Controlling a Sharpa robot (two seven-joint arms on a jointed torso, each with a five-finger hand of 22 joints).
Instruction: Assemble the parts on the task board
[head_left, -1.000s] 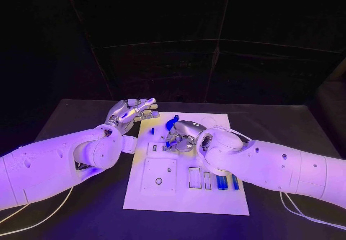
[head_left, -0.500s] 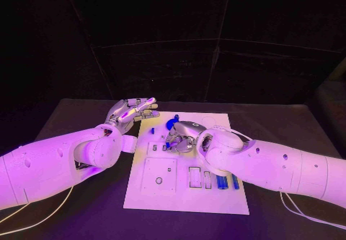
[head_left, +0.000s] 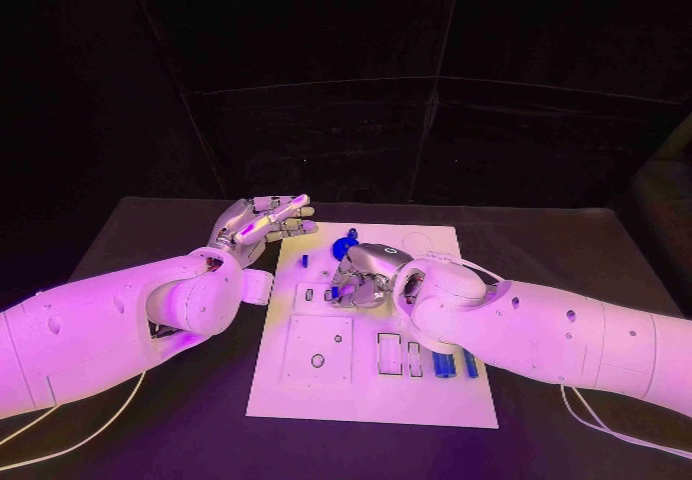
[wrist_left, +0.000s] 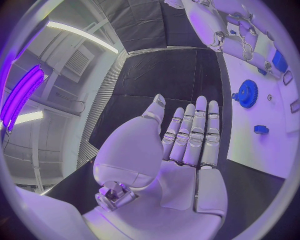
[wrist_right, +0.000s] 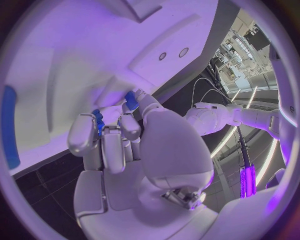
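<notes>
right hand (head_left: 366, 272) seemingly pinching blue part (wrist_right: 131, 99)

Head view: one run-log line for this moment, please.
left hand: open, beside task board | right hand: pinching small blue part over board | blue gear: on board
</notes>
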